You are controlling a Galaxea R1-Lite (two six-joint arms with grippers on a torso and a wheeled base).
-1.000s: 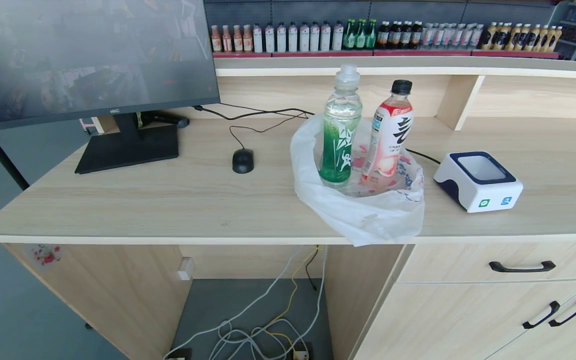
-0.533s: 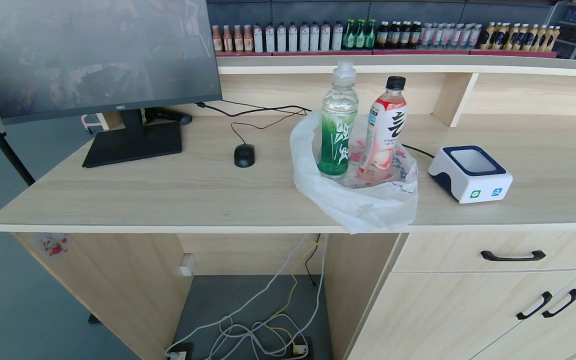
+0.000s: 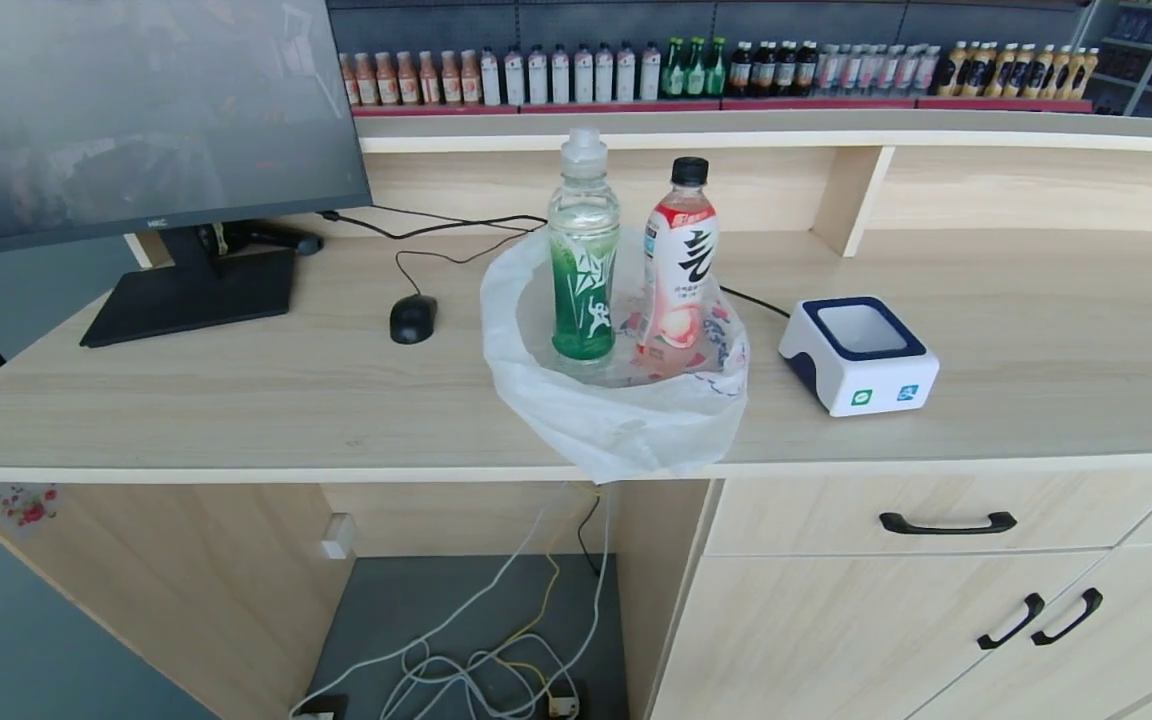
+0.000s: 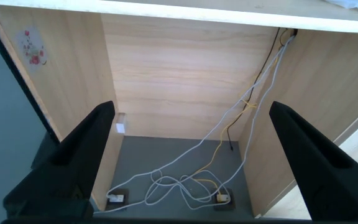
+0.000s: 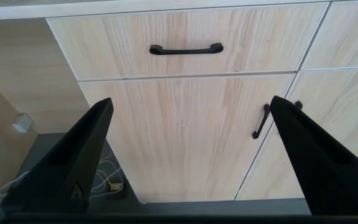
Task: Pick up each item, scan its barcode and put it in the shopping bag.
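**Operator:** How do the grippers stand?

**Inspector:** Your left gripper is spread wide with nothing between its fingers. It faces the cables in the open bay below the shopping bag. Your right gripper is likewise wide and empty, and it faces the drawer handle below and right of the shopping bag.

**Operator:** And the goods?

**Inspector:** The shopping bag lies open at the counter's front edge. The green bottle and pink bottle stand upright inside it, side by side. The scanner sits just right of the shopping bag, the mouse left of it, and the monitor farther left and behind.
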